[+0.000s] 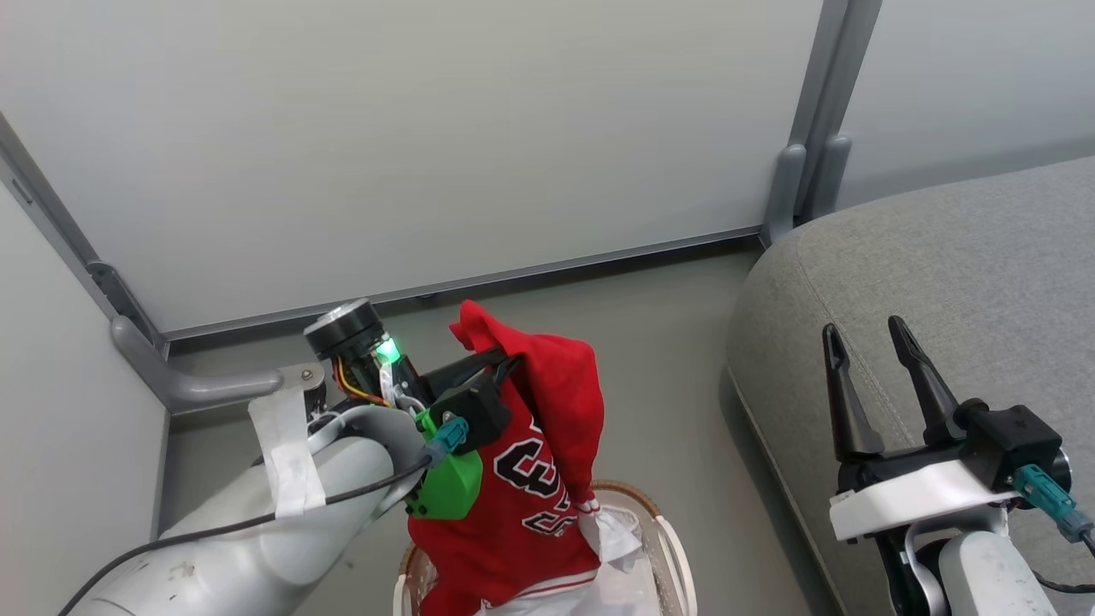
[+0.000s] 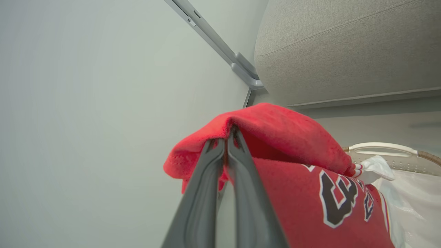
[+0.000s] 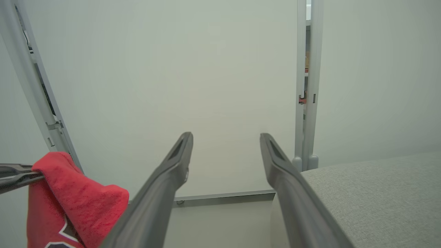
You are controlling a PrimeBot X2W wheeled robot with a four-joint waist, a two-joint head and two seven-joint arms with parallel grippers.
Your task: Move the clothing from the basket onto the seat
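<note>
We see soft, even, bright light; the pale walls (image 1: 428,128) look matte and uniformly lit. A faint shadow darkens the floor (image 1: 667,342) along the seat (image 1: 941,257). Our wrist views bow the frame (image 3: 44,103) near the edges, and the left fingers (image 2: 201,206) blur up close. Lettering on the clothing (image 1: 522,505) reads sharp.

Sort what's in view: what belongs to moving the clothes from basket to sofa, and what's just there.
Belongs to the job:
red jersey, pinched by the shut left gripper and hanging over the basket
basket
sofa seat
right gripper, open and holding nothing

Just there:
white liner
wall panels
grey frame posts
floor
</note>
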